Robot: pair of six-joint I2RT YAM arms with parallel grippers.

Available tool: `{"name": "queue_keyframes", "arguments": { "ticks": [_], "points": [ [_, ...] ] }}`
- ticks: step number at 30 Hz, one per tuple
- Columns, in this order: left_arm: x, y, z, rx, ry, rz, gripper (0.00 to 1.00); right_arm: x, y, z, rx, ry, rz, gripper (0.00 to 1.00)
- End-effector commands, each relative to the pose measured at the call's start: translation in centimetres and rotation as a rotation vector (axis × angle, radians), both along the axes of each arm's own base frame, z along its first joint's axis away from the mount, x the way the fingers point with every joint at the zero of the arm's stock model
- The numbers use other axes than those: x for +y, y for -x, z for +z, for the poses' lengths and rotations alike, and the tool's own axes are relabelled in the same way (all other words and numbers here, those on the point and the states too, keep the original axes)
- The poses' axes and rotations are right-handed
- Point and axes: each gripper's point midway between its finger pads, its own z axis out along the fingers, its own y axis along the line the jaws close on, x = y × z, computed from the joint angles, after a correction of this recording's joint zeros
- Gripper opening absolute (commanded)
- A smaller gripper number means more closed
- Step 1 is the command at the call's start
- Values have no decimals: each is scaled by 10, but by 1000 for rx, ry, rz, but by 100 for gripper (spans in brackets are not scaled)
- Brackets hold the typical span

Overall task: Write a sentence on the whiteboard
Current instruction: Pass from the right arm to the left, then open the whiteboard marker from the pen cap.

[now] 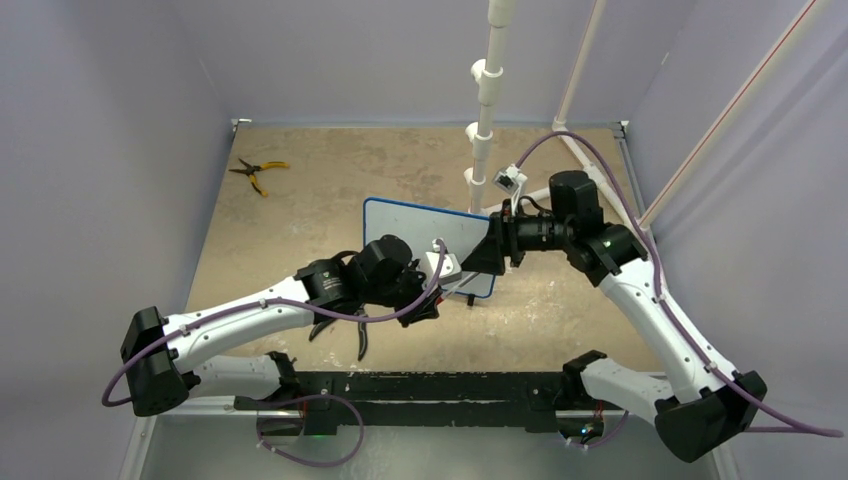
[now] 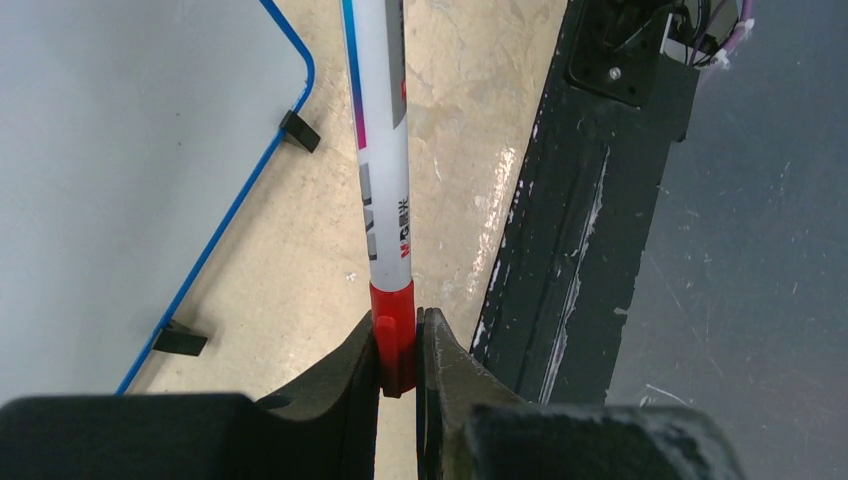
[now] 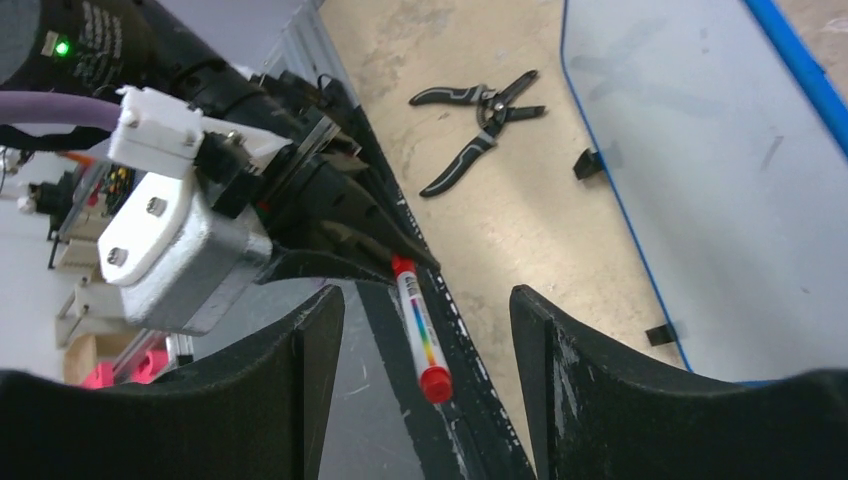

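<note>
The pen is held by one red end in the left gripper, whose fingers are squeezed tight on it. The right gripper is opened wide. The pen's other red end, which looks like the short end plug, is seen in the gap between its fingers and is not touched yet.

The whiteboard is set on the table just beside the pen, and no sentence can be seen on it. So the cap is most likely about to be taken off. For that, the right fingers must be brought around the pen's free end, shut on it and pulled straight away while the cap is held firm. Only then can writing be started.
</note>
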Motion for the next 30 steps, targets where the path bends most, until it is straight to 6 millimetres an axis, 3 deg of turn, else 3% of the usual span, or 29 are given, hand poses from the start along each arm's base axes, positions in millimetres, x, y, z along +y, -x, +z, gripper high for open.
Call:
{"name": "queue_keyframes", "arguments": {
  "ticks": [1, 8, 15, 30],
  "points": [
    [-3, 4, 16, -32, 13, -57, 0, 10, 22, -6, 19, 5, 106, 63],
    [-4, 6, 17, -30, 28, -70, 0, 22, 34, -23, 51, 41, 156, 57],
    [-4, 6, 15, -27, 27, -72, 0, 28, 38, -27, 52, 49, 185, 54],
    [-4, 9, 13, -16, 26, -83, 0, 35, 46, -42, 78, 98, 228, 21]
  ]
}}
